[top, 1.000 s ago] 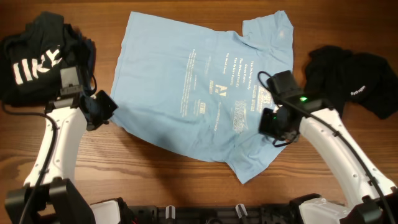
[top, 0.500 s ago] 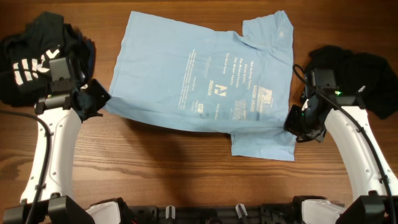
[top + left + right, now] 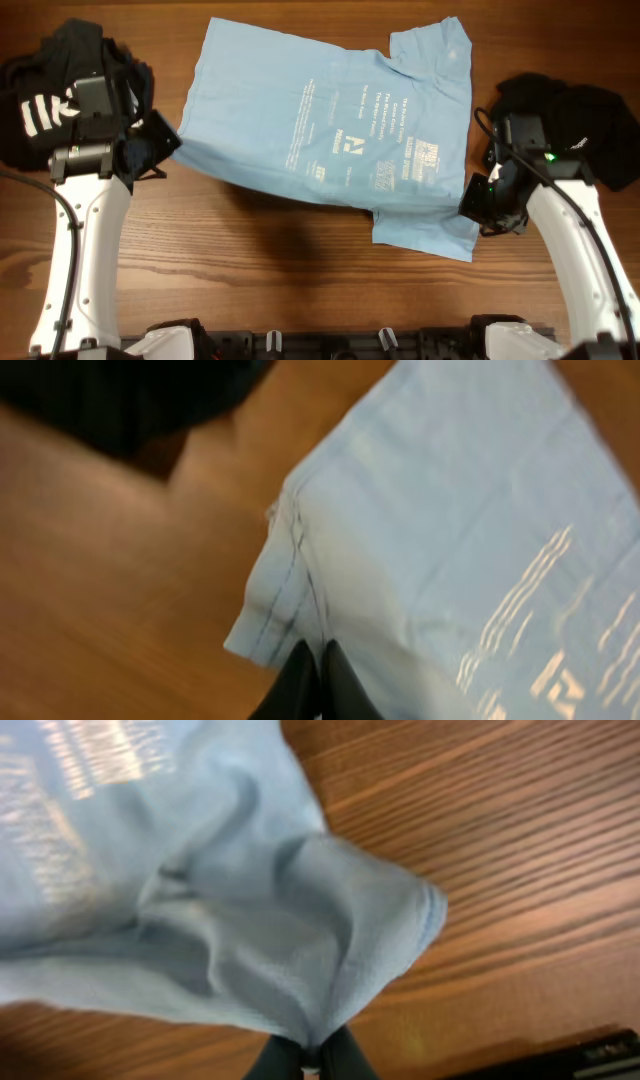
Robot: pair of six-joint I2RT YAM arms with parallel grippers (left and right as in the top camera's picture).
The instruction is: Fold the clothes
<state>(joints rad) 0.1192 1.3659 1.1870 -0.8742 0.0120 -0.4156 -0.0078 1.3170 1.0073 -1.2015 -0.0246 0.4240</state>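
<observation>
Overhead: blue tee [image 3: 320,130] with near edge lifted off table [image 3: 300,285], bare wood in front. L gripper [image 3: 163,150] clamps its left corner, R gripper [image 3: 480,205] its near right corner. Black piles [image 3: 590,110] flank it. Fingertips [image 3: 303,685] visible in wrist views.

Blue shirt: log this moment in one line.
left pincer: shut on blue shirt | right pincer: shut on blue shirt | print: facing up

Left arm [image 3: 85,240] stretched forward, left gripper [image 3: 163,150] pinched on a corner of the sky-blue T-shirt [image 3: 290,100], right arm [image 3: 580,250] bent inward, right gripper [image 3: 478,206] clamped on another corner.
</observation>
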